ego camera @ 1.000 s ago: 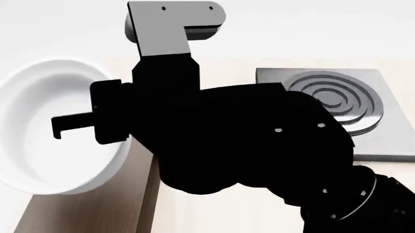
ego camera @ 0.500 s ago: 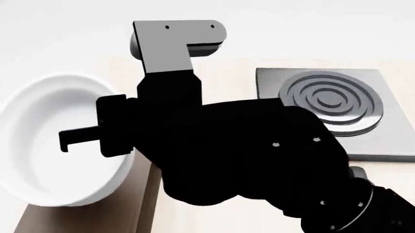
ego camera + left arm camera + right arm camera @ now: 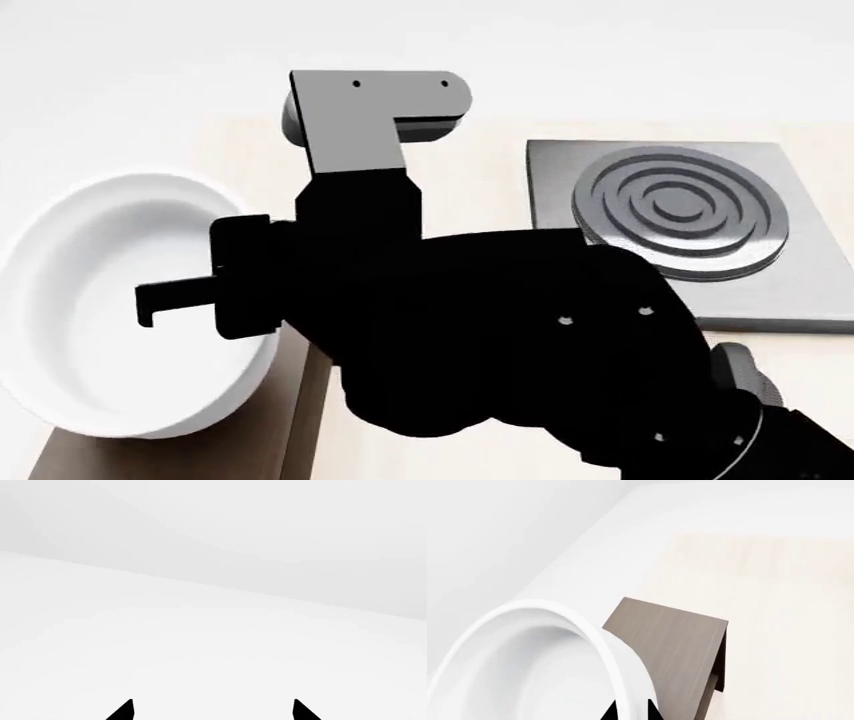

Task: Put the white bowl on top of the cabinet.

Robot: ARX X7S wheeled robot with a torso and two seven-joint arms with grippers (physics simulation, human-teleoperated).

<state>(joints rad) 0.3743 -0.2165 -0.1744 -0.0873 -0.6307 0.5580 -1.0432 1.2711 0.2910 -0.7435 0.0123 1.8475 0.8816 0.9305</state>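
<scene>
The white bowl (image 3: pixel 107 330) hangs tilted at the left of the head view, its opening facing the camera. My right gripper (image 3: pixel 147 303) is shut on its rim, with one black finger inside the bowl. In the right wrist view the bowl (image 3: pixel 527 670) has its rim pinched between the tips of the right gripper (image 3: pixel 629 711). The cabinet (image 3: pixel 304 420) lies just beneath and behind the bowl, and its brown-grey top (image 3: pixel 670 645) stretches away beyond the rim. My left gripper (image 3: pixel 213 712) is open, with only blank white between its fingertips (image 3: pixel 125 713).
A square grey stove plate (image 3: pixel 681 215) with raised rings sits at the right on the pale wooden table (image 3: pixel 494 150). My bulky black right arm (image 3: pixel 507 330) and its grey bracket (image 3: pixel 367 115) block the middle of the head view.
My right gripper and the bowl have sunk lower and drifted slightly right, closer over the cabinet. The grip on the rim is unchanged.
</scene>
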